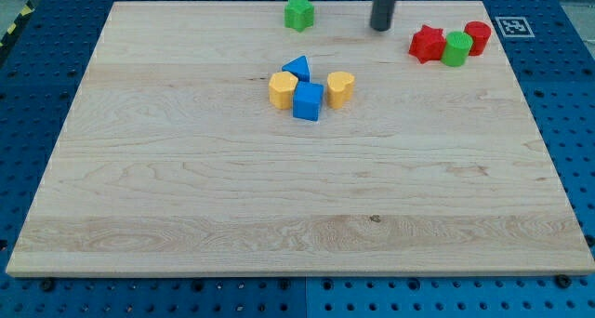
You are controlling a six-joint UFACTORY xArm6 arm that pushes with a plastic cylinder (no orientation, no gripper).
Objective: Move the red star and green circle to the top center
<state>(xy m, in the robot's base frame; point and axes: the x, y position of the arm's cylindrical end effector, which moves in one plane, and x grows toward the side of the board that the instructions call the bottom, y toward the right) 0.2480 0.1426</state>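
Observation:
The red star (427,43) lies near the view's top right, touching the green circle (456,48) on its right. A red circle (478,37) sits just right of and behind the green circle. My tip (381,27) is at the view's top, a little left of the red star and apart from it. A green star (298,13) lies at the top centre, left of my tip.
A cluster sits at the upper centre: a blue triangle (297,69), a yellow hexagon (283,89), a blue cube (308,101) and a yellow heart (340,88). The wooden board (279,206) lies on a blue pegboard. A fiducial marker (512,26) is at the top right.

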